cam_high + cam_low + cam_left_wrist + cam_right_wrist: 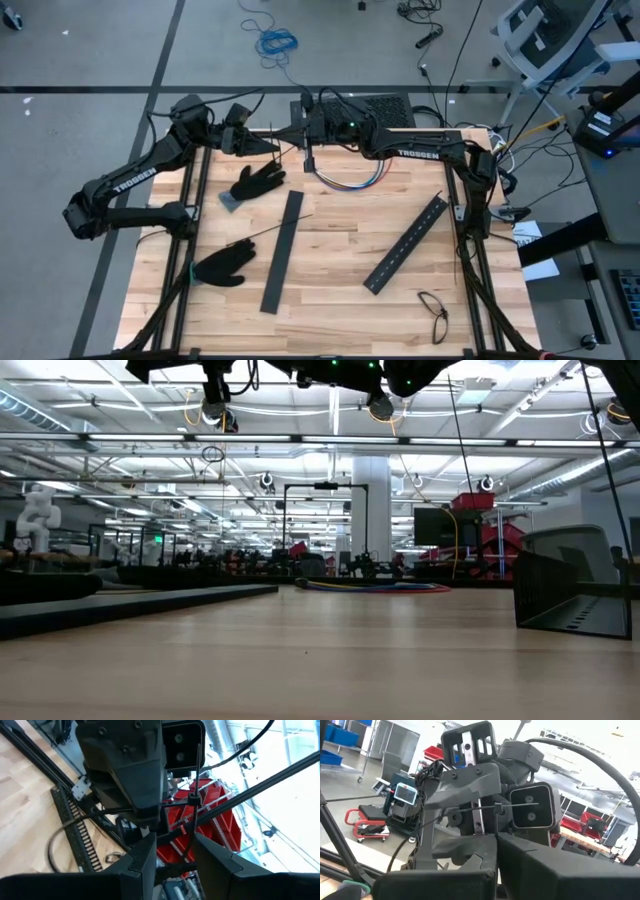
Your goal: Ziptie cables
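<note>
Overhead, both arms meet above the surface's (330,250) far edge, left gripper (268,146) still partly open and right gripper (296,131) clamped on a ziptie (194,807); only this view shows the cables (350,180) lying below.

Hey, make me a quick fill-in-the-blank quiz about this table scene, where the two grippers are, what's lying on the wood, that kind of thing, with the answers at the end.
1. Both grippers, the left gripper and the right gripper, meet at the ____ edge of the table.
2. The cables lie in a loop beneath the ____ arm.
3. Two black ____ lie on the left part of the table.
4. The eyeglasses lie near the table's front ____ corner.

Answers: far; right; gloves; right
</note>
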Tool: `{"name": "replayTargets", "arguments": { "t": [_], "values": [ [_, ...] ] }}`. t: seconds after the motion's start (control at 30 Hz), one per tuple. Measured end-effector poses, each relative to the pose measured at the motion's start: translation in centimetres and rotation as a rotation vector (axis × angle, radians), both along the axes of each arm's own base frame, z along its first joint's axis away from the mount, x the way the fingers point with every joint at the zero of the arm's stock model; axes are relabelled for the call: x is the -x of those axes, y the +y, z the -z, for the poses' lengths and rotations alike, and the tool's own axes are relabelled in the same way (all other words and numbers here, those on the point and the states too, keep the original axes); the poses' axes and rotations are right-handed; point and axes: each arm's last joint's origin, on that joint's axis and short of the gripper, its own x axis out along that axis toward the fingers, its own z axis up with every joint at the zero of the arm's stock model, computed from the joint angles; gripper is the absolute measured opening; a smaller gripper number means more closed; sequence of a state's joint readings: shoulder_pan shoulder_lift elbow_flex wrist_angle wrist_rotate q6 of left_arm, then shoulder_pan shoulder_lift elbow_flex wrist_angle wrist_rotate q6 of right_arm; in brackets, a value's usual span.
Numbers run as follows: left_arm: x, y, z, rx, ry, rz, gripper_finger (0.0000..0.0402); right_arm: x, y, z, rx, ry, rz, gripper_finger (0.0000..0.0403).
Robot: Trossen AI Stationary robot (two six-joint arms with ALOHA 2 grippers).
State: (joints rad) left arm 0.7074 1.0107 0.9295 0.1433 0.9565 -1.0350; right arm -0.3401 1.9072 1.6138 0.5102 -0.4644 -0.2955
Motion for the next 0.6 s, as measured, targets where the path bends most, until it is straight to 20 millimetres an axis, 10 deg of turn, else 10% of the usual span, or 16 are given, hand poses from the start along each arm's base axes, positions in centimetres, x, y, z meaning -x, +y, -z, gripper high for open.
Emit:
{"name": "replayTargets", "arguments": {
  "t": [0.6],
  "values": [
    [4.1, -0.2, -1.1, -0.108, -0.010, -0.158, 0.0124, 0.1, -0.3, 0.2, -0.031, 0.026, -0.001, 0.0000]
  ]
}}
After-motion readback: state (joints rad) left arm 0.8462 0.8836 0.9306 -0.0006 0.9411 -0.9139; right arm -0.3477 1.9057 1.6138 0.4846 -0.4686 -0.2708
